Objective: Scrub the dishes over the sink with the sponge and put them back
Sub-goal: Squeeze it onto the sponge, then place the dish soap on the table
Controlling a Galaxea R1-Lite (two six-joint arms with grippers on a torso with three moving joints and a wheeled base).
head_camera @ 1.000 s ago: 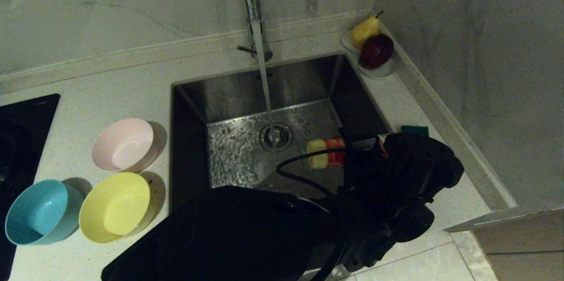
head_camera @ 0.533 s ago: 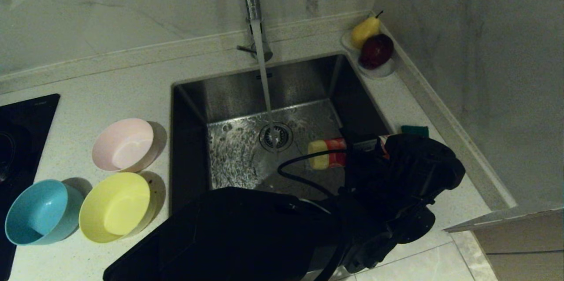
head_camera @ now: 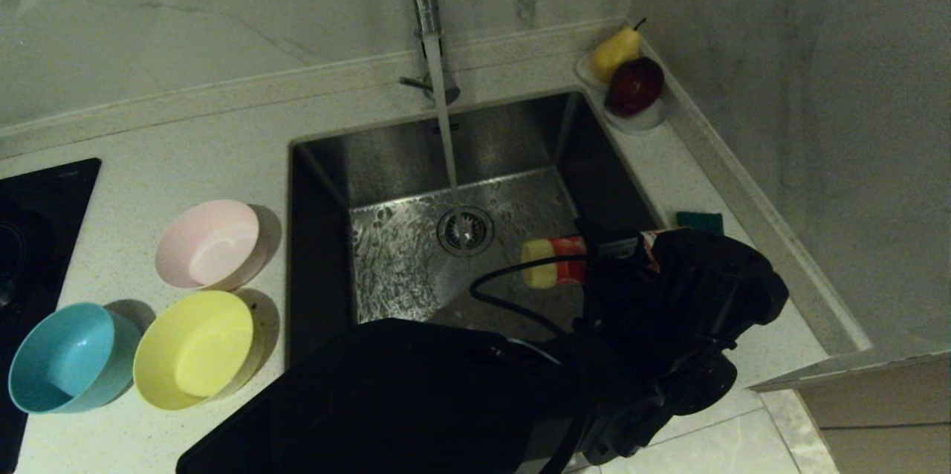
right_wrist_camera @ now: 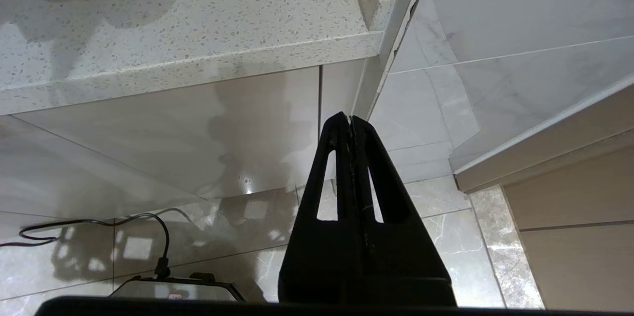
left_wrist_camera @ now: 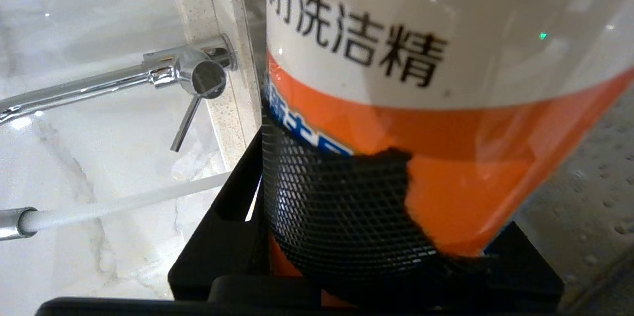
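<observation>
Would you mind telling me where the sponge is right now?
In the head view, the sponge lies on the counter at the sink's right rim, just beyond the left gripper and its detergent bottle.

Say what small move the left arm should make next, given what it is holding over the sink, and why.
Probably tilt the detergent bottle cap-down toward the sponge, or set it down. The left gripper is clamped on the bottle, held level over the sink with water running, while the sponge lies unused on the counter and the pink, yellow and blue bowls sit unscrubbed. Right gripper is parked.
</observation>
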